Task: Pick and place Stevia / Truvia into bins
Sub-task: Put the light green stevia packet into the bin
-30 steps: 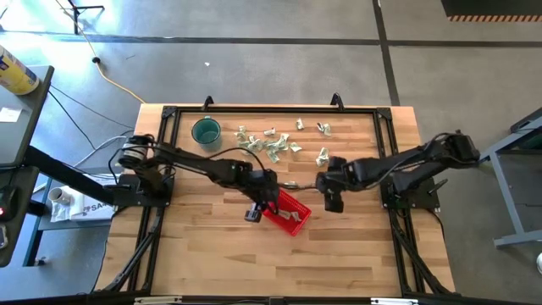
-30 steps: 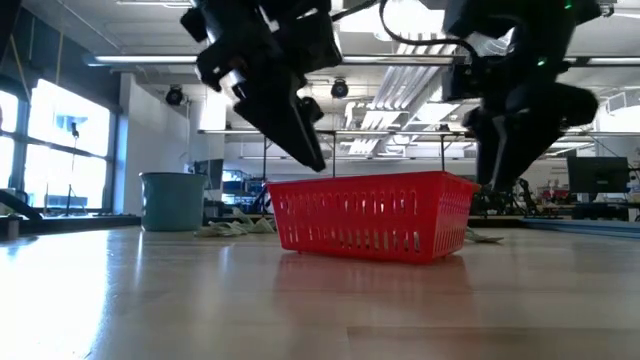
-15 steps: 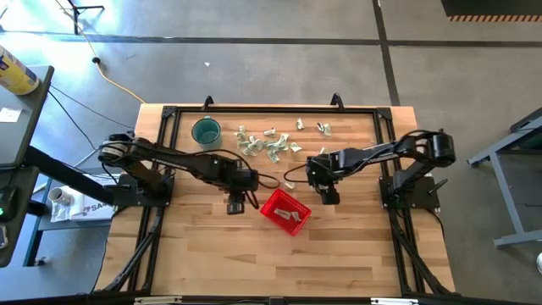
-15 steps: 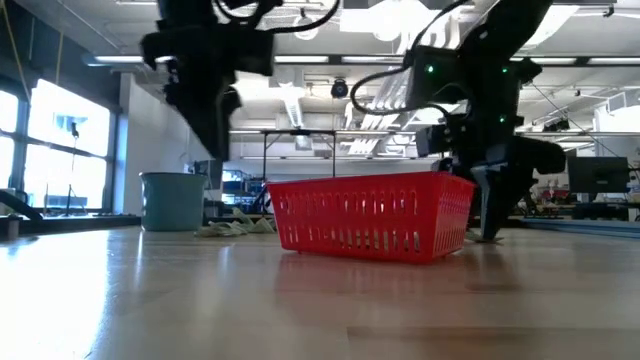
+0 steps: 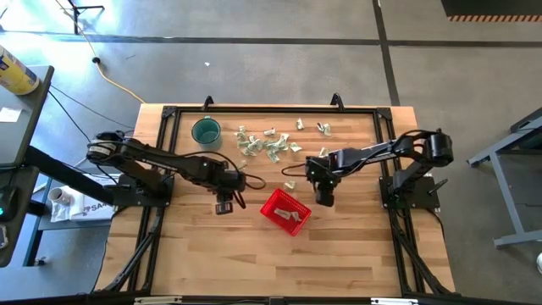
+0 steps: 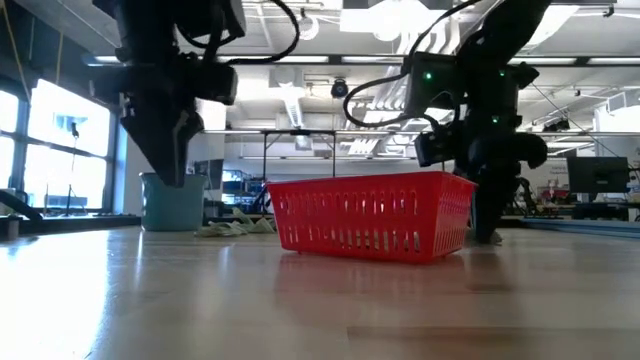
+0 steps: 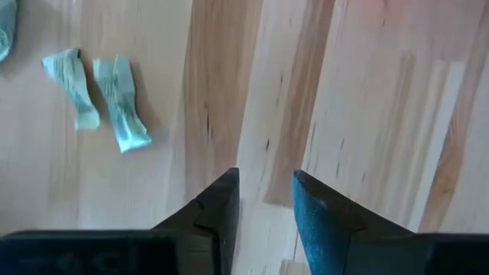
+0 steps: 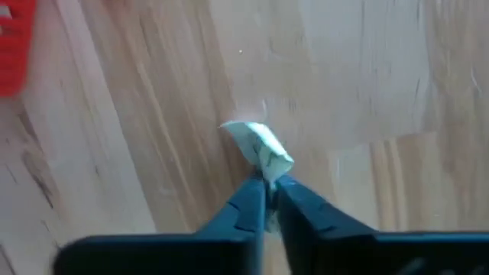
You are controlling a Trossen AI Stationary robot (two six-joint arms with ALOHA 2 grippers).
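Many pale green and white Stevia / Truvia sachets [image 5: 267, 144] lie scattered flat on the wooden table's far middle. The red mesh bin [image 5: 285, 212] stands at the middle with a few sachets inside. My right gripper [image 5: 323, 199] is low over the table just right of the bin, shut on one sachet [image 8: 260, 147]. My left gripper [image 5: 223, 207] hangs open left of the bin, above bare wood, with nothing between its fingers [image 7: 221, 202]. Two sachets [image 7: 103, 99] lie beyond it. My right gripper pinches one end of the sachet [image 8: 264, 169] between its two fingertips, coming from above and pointing down. The sachet's other end sticks out past the fingers close over the wood. Whether it still touches the table I cannot tell.
A round teal cup [image 5: 206, 131] stands at the far left of the table, beside the scattered sachets. A lone sachet [image 5: 289, 184] lies between the two grippers, behind the bin. Bare wood stretches along the near half of the table [image 5: 271, 263].
My left gripper has pulled away from the bin toward the table's left edge, staying raised. My right gripper has come down to the table right of the bin and shut on a sachet.
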